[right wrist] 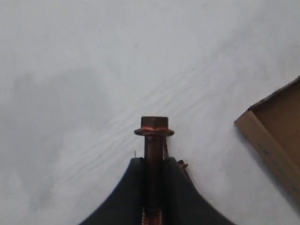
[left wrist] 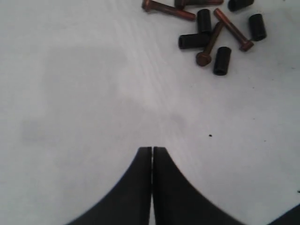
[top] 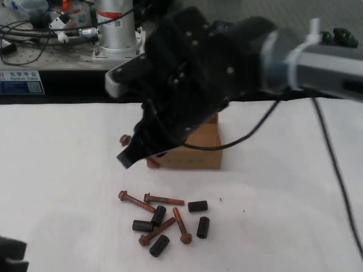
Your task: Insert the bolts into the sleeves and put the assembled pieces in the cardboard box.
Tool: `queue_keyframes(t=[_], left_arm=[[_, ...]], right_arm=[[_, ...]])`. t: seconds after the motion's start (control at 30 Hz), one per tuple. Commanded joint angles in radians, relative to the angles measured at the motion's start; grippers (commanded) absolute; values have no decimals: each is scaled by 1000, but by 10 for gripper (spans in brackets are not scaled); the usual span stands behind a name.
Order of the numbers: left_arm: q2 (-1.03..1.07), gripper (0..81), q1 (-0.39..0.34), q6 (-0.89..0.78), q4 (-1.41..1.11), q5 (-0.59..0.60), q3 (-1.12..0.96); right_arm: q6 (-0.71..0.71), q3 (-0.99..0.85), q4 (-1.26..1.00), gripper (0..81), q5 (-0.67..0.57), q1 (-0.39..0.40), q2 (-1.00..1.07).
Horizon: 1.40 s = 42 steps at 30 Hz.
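My right gripper (right wrist: 153, 161) is shut on a copper bolt (right wrist: 153, 127), whose hex head sticks out past the fingertips. In the high view this gripper (top: 129, 154) hangs above the white bench at the left front corner of the cardboard box (top: 195, 152); the bolt head (top: 124, 139) pokes out beside it. Several loose copper bolts (top: 164, 199) and several black sleeves (top: 197, 206) lie mixed in a pile in front of the box. My left gripper (left wrist: 152, 151) is shut on nothing, above bare bench to the near left of that pile (left wrist: 209, 44).
A corner of the box (right wrist: 274, 136) lies close beside the held bolt. Black cables (top: 334, 170) trail over the bench on the right. A metal post (top: 116, 28) and wiring stand on the shelf behind the bench.
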Motion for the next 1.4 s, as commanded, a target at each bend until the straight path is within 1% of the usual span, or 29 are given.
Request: queue_keyframes(t=[0.0,0.07,0.13,0.23,0.33,0.53,0.6,0.67,0.77,0.83,0.87,0.9,1.0,1.1,1.27,1.37], left_arm=[[92,6,-24,51,15,52,-51],[157,6,-45,90,17,64,-82],[218,6,-74,147,20,81,-117],[292,6,-121,165,22,50,-165],[358,6,-169,207,12,45,-211],[518,6,-278,356,12,-27,-333],[575,3,-309,391,12,-63,-373],[636,57,-332,433,12,-113,-415],[740,214,-362,479,12,-213,-493],[795,314,-375,497,15,-239,-540],[830,327,-382,505,15,-250,-565],[854,325,-388,518,15,-261,-589],[927,277,-405,555,20,-322,-646],[986,233,-416,590,49,-322,-688],[1044,231,-418,691,53,-360,-696],[1062,231,-418,724,53,-333,-696]], right_arm=[[16,61,-41,37,-7,-7,-72],[43,142,-86,37,5,-10,-140],[85,239,-144,37,56,-16,-223],[152,380,-227,37,82,-33,-348],[211,491,-281,37,110,-55,-486],[233,662,-351,37,106,-68,-753],[266,702,-354,37,125,-68,-848],[307,733,-355,37,156,-68,-940],[334,768,-352,37,194,-68,-1051],[335,784,-343,37,213,-68,-1108],[335,789,-333,37,221,-68,-1134],[335,793,-322,37,225,-68,-1153],[337,795,-269,37,235,-68,-1205],[338,795,-211,37,235,-68,-1234],[338,795,-144,37,235,-68,-1254],[338,795,-134,37,235,-68,-1254]])
